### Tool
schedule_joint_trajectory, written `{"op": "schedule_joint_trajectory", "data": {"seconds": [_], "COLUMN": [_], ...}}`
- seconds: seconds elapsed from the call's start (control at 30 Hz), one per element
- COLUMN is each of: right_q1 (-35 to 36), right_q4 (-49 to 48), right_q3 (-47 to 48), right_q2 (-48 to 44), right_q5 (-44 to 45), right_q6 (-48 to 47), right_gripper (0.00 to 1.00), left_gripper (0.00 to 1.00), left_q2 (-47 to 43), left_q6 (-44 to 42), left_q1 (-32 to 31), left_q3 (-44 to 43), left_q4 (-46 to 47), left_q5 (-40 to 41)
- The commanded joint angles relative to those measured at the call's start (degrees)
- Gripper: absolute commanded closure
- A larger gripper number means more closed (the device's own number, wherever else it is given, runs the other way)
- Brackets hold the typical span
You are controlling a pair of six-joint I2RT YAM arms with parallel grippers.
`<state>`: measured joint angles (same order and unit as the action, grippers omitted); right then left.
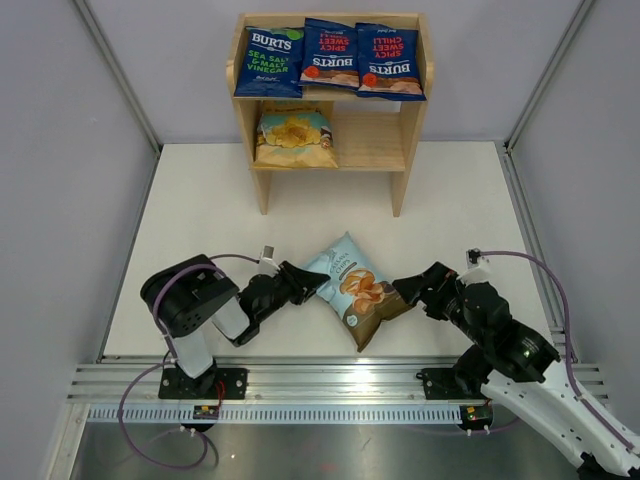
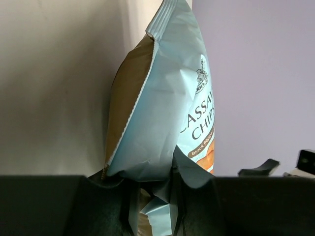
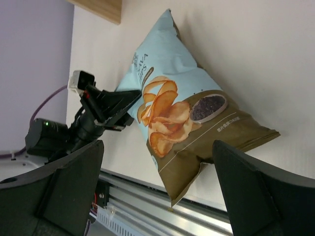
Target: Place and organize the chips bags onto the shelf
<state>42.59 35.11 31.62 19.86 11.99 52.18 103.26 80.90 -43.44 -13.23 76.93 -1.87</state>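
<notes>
Left gripper (image 1: 318, 283) clamped on light-blue bag (image 1: 357, 292) corner, bag lying on surface (image 1: 200, 220); right gripper (image 1: 404, 288) jaws apart, just beside opposite corner; shelf (image 1: 401, 180) well apart behind

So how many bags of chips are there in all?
5. Three dark-blue crinkly bags on the light-wood shelf, top tier; one tan-yellow bag on its lower tier; one light-blue and brown bag on the white table.

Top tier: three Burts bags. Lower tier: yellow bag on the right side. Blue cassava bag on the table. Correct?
One error: the yellow bag sits at the left of the lower tier of the shelf, not the right, per the top external view. The Burts bags on top and the blue cassava bag on the table check out.
</notes>
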Motion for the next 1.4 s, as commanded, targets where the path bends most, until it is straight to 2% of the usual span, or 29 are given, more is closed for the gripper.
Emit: {"op": "schedule_joint_trajectory", "data": {"seconds": [0.0,0.23,0.37,0.6,0.8,0.93,1.03,1.17,1.37], "right_q1": [-0.2,-0.2,-0.2,-0.2,-0.2,-0.2,-0.2,-0.2,-0.2], "right_q4": [-5.5,-19.7,-31.9,-40.4,-49.3,-49.2,-47.9,-51.6,-64.5], "right_q3": [-5.7,-17.9,-22.7,-24.4,-30.0,-31.5,-31.5,-31.5,-29.9], "right_q2": [-4.5,-8.6,-6.3,0.4,0.5,-3.9,-8.4,-12.2,-6.0], "right_q5": [2.5,-7.3,-13.9,-19.2,-22.4,-23.2,-23.2,-23.3,-27.4], "right_q6": [4.1,12.4,14.3,14.8,15.5,15.7,14.2,11.1,7.6], "right_gripper": [0.01,0.01,0.00,0.00,0.01,0.01,0.01,0.01,0.00], "left_gripper": [0.92,0.93,0.93,0.94,0.95,0.94,0.94,0.94,0.94], "left_q2": [-5.0,-12.6,-16.1,-23.4,-31.4,-38.7,-45.7,-52.7,-56.2], "left_q6": [0.0,2.4,3.6,4.3,5.3,4.6,3.7,2.9,3.4], "left_q1": [0.5,1.3,1.3,1.3,1.3,1.3,1.3,1.2,0.9], "left_q3": [3.7,7.7,8.8,10.2,9.5,9.4,7.8,6.5,4.7], "left_q4": [18.4,18.4,18.4,18.1,10.7,5.4,-4.1,-11.0,-16.1], "left_q5": [7.2,10.5,11.4,13.6,13.5,14.2,13.6,13.1,11.7]}}
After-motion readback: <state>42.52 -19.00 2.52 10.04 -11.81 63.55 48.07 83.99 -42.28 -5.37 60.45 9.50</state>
